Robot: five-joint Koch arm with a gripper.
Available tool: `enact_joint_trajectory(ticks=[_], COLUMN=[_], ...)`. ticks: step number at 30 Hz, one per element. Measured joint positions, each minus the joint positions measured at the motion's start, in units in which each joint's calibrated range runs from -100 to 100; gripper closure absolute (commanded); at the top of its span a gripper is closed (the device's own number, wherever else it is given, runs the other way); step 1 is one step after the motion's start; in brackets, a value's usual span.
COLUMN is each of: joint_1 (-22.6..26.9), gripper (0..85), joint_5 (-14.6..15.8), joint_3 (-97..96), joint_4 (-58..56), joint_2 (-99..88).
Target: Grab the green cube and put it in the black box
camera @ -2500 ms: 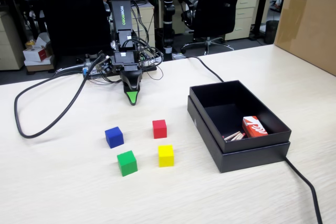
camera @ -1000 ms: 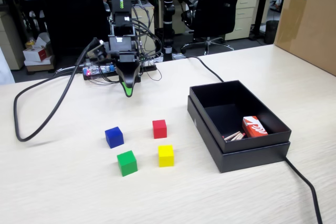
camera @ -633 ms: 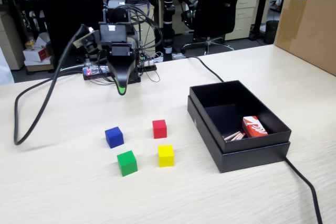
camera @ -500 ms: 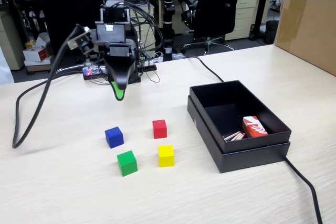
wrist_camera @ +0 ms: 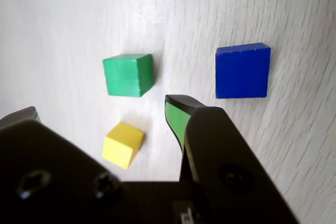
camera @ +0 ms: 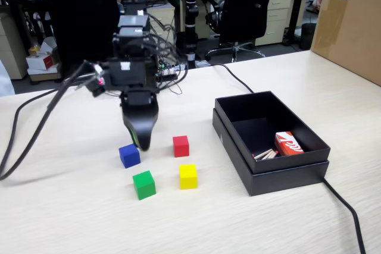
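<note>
The black, green-tipped pincer point(camera: 143, 144) hangs with jaws parted and empty above the pale wooden table point(camera: 71, 218), beside the small blue cube point(camera: 129, 155). The small bright-green cube point(camera: 144, 184) sits nearer the camera, well left of the shallow matte-black cardboard box point(camera: 286, 176).

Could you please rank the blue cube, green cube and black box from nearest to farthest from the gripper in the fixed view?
1. Blue cube, just left of the gripper.
2. Green cube, in front, toward the camera.
3. Black box, far right.
</note>
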Motion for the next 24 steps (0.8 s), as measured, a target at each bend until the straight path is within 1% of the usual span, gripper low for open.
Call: enact_joint_trajectory(ticks=[2, 8, 24], joint_1=[0.0, 0.2, 0.3], gripper=[40.6, 40.6, 40.6], joint_5=[-0.6, -0.6, -0.6], joint_3=[2.3, 10.3, 13.6], joint_4=[-0.9, -0.9, -0.9], joint_2=[5.7, 12.4, 21.9])
